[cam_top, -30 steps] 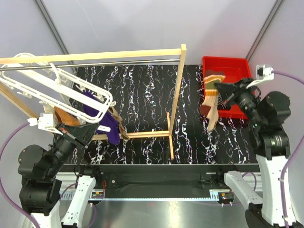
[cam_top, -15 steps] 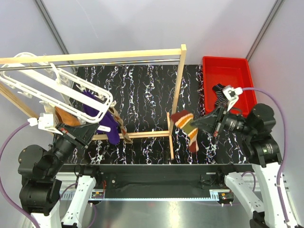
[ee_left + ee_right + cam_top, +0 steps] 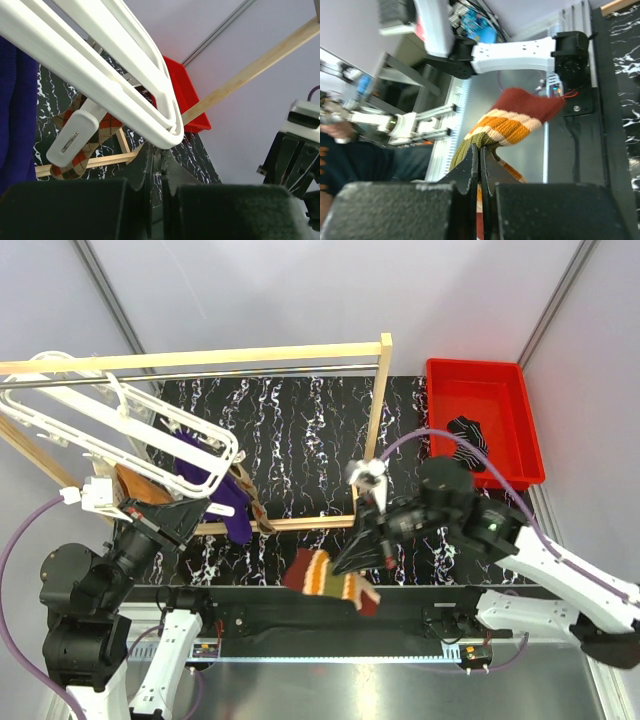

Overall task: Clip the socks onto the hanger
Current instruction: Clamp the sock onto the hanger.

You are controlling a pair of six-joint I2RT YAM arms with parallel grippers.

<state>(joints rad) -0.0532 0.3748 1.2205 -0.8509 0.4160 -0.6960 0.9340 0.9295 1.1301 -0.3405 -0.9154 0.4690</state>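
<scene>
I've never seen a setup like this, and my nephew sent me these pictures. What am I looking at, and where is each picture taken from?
These are two robot arms bolted at the near edge of a black marbled table, each ending in a two-finger gripper. The wide picture comes from a camera above and behind them. The other two come from a camera on each wrist. The left gripper pinches a corner of a white plastic hanger, where a purple sock already hangs. The right gripper holds a striped sock in the air over the near edge. On the table stand a wooden frame and a red bin with a black sock inside.
</scene>
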